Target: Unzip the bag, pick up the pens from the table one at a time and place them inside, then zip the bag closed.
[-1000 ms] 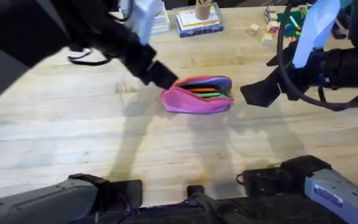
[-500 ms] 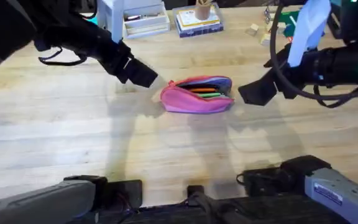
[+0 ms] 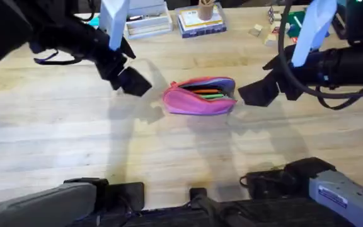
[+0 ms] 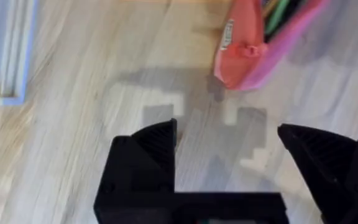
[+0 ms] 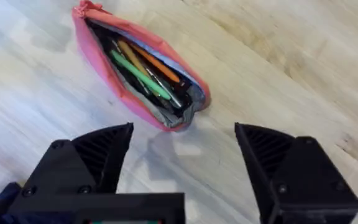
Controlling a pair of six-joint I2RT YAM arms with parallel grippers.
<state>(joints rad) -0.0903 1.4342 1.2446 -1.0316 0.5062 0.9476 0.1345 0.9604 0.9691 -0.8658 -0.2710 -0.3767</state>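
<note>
Lying near the middle of the table (image 3: 74,139), toward the far side, the bag (image 3: 200,96), mouth gaping, zipper undone. Inside, pens (image 5: 143,73): a green one, an orange one, darker ones beside them, all bundled along the pouch's length. Same spot, same gape as half a second ago and a second ago — no shift there.

Now the left gripper (image 3: 133,82): pulled away! A second ago right at the bag's left end, half a second ago just beside it, now clearly apart from it, farther to the left and over bare wood. Fingers spread wide, nothing between them, seen plainly from the left wrist (image 4: 227,155), with the bag's pink-red end and its tab just beyond the tips. Along one edge of that view, a pale blue tray edge (image 4: 5,53).

Over on the other side, the right gripper (image 3: 257,93): hovering just off the bag's right end, hardly changed across the three moments, perhaps a touch nearer. Jaws wide apart and empty, from the right wrist (image 5: 182,155) framing open tabletop with the bag's open mouth lying beyond them, not touching.

At the far edge of the table, a stack of books (image 3: 200,22) and small wooden blocks (image 3: 263,33).
</note>
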